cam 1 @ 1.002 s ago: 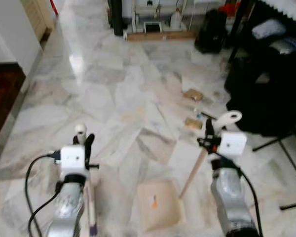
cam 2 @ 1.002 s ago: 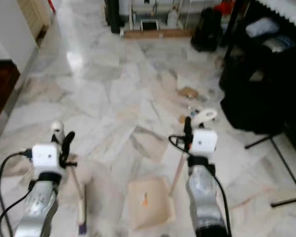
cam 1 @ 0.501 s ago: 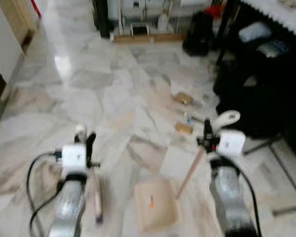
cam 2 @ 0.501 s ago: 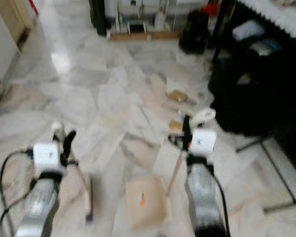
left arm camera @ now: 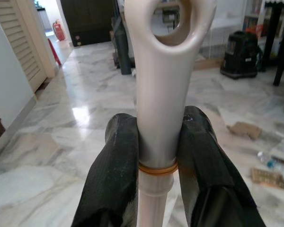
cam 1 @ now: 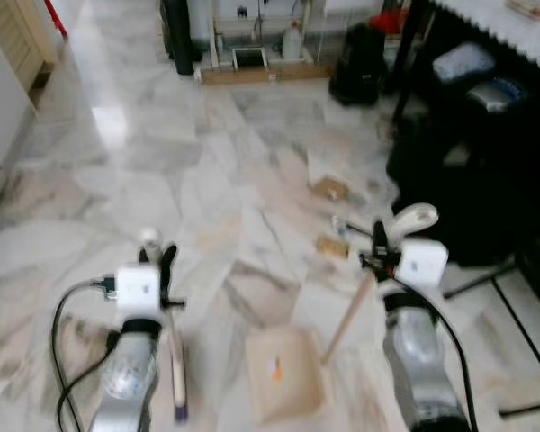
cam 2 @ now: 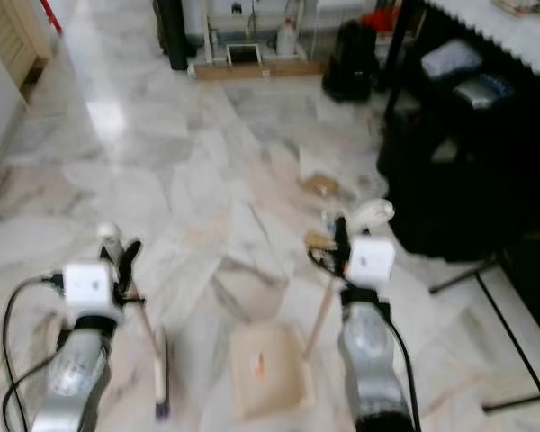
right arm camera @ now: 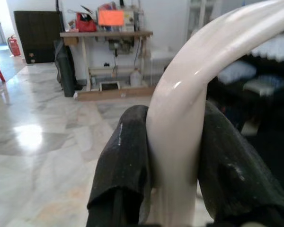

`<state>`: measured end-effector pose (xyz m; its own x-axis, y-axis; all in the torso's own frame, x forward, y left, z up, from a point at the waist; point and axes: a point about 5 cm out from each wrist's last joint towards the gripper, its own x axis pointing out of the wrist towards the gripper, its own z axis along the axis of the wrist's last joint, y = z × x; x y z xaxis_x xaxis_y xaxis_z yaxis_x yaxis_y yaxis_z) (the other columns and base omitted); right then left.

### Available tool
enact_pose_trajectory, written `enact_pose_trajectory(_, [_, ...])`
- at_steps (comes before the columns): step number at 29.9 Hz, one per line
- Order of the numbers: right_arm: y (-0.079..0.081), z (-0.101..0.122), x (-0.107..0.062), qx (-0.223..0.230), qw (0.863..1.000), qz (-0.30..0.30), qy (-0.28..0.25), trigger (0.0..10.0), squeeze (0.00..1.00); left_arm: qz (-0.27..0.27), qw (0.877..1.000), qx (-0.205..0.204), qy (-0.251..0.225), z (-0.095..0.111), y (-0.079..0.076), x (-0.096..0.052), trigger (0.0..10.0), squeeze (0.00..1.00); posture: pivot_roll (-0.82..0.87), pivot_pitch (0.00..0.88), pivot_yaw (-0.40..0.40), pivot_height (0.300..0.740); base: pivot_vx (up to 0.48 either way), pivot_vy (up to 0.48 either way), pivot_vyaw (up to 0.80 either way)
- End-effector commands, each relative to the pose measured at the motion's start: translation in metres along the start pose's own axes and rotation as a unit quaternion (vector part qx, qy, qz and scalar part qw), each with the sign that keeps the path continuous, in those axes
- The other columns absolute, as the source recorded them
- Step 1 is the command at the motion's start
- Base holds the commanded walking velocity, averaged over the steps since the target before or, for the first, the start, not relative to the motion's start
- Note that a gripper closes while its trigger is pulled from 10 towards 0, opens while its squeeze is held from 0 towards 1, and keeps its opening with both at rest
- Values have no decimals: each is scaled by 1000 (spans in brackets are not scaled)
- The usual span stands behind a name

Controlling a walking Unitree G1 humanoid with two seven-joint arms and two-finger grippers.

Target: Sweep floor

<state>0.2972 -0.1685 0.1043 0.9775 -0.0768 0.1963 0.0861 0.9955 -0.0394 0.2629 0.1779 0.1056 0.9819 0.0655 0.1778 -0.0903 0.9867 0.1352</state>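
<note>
While both arms reach forward in the left eye view, the left gripper (cam 1: 156,261) pinches the cream top of a broom handle (cam 1: 175,364), whose shaft runs down toward the marble floor (cam 1: 162,171) at the lower edge of the picture. The right gripper (cam 1: 379,245) pinches the dustpan handle (cam 1: 412,216); its wooden shaft slants down to the beige dustpan (cam 1: 283,385), which lies flat on the floor between the two arms. Cardboard scraps (cam 1: 330,189) lie on the floor beyond the dustpan, near a black draped table (cam 1: 486,135) at the right edge. The picture is somewhat blurred.

Right eye view: same layout; the dustpan sits between the arms, the scraps ahead of the right gripper.

Left wrist view: two black fingers (left arm camera: 114,165) press against both sides of the broom handle just below its ring-shaped end. A louvred door (left arm camera: 19,38) stands at the left edge.

Right wrist view: black fingers (right arm camera: 125,161) clamp the curved cream dustpan handle. A workbench (right arm camera: 104,35) stands against the far wall.
</note>
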Motion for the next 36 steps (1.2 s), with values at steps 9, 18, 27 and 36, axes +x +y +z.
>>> enact_pose_trajectory(9, [3, 13, 5, -5, 999, 8, -34, 10000, 0, 5, 1000, 5, -17, 7, 3, 3, 10000, 0, -24, 90, -49, 740, 291, 0, 422])
enact_pose_trajectory(18, [4, 12, 5, 3, 1000, 4, -31, 10000, 0, 7, 1000, 7, -15, 6, 4, 3, 10000, 0, -24, 99, -49, 740, 293, 0, 0])
enact_pose_trajectory(27, [3, 13, 7, 6, 999, 4, -33, 10000, 0, 8, 1000, 5, -16, 6, 3, 4, 10000, 0, -26, 108, -54, 740, 292, 0, 0])
enact_pose_trajectory(36, [4, 15, 10, 8, 999, 7, -36, 10000, 0, 12, 1000, 5, -16, 6, 4, 5, 10000, 0, -33, 116, -59, 740, 294, 0, 0])
